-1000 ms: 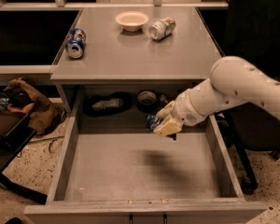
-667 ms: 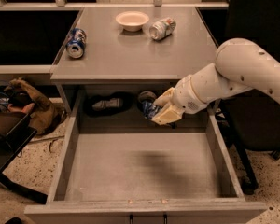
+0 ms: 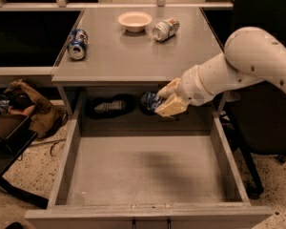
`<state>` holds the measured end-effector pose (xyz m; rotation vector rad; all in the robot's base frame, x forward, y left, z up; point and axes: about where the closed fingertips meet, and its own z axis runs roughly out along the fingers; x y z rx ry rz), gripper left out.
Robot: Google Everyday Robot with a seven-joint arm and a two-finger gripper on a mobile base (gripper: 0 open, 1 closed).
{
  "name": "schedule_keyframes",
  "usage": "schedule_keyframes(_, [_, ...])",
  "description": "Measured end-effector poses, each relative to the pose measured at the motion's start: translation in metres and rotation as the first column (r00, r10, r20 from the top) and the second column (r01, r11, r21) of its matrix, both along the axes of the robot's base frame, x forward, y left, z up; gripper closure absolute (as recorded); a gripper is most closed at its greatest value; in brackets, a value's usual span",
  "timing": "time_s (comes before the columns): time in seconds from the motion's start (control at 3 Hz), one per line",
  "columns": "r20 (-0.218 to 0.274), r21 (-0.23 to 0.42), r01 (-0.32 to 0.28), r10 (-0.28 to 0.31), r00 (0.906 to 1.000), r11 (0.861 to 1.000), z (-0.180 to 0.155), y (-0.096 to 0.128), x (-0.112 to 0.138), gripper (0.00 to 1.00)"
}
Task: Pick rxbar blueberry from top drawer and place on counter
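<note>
My gripper (image 3: 163,100) hangs above the back of the open top drawer (image 3: 74,142), just below the counter's front edge. It is shut on the rxbar blueberry (image 3: 151,100), a small dark blue wrapper that sticks out to the left of the cream fingers (image 3: 170,107). The drawer floor beneath holds nothing else. The grey counter (image 3: 124,56) lies above and behind the gripper.
On the counter stand a white bowl (image 3: 135,20), a silver can on its side (image 3: 165,29) and a blue soda can on its side (image 3: 77,44) at the left edge. A dark object (image 3: 108,107) lies on the shelf under the counter. A bag (image 3: 28,106) sits on the floor at left.
My gripper has lifted the bar up and a little back, from low over the drawer to just under the counter's front edge. The arm has risen with it.
</note>
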<state>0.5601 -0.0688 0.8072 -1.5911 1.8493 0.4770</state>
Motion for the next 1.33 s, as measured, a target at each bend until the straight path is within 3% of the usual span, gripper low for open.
schedule_keyframes(0.33, [0.111,0.016,-0.043,0.041,0.9929,0.999,0.048,0.011,0.037,1.00])
schedule_keyframes(0.67, [0.215,0.009,-0.078,0.074,0.9737,0.997,0.082,0.027,0.079,1.00])
schedule_keyframes(1.0, [0.291,-0.045,-0.085,0.095,0.9521,0.995,0.100,0.042,0.109,1.00])
schedule_keyframes(1.33, [0.280,-0.086,-0.026,0.049,0.9588,0.996,0.083,0.030,0.149,1.00])
